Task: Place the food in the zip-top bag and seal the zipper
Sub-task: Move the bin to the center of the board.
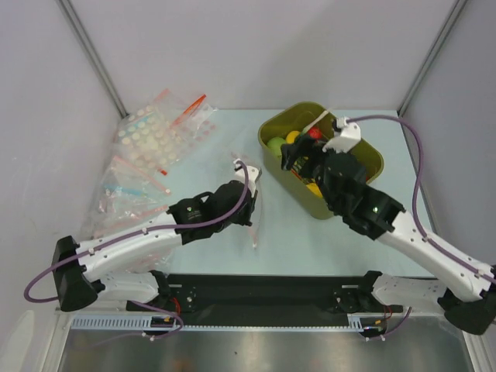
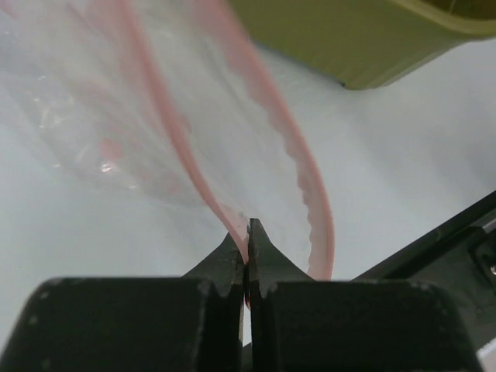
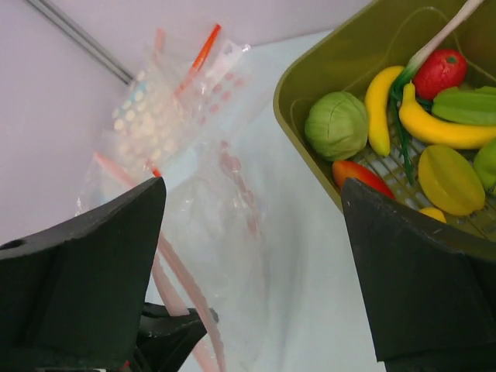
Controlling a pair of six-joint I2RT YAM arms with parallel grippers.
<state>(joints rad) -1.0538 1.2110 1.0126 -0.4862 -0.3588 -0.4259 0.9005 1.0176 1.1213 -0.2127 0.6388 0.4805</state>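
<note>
The clear zip-top bag (image 2: 147,116) hangs above the table in the middle (image 1: 256,223), its mouth gaping. My left gripper (image 2: 248,232) is shut on one side of the pink-red zipper (image 2: 174,132); the strip's other side curves off to the right. In the top view that gripper (image 1: 249,198) sits just left of the olive tub (image 1: 364,159). The food lies in the tub: two yellow bananas (image 3: 443,130), a round green piece (image 3: 337,124), a red piece (image 3: 440,71). My right gripper (image 3: 252,186) is open and empty, hovering over the tub.
Clear bags printed with pastel dots (image 1: 155,136) and others with blue and red strips (image 1: 128,192) lie piled at the left against the wall. The enclosure's walls and metal posts stand at the back and sides. The tub (image 2: 364,43) is close to the right of the held bag.
</note>
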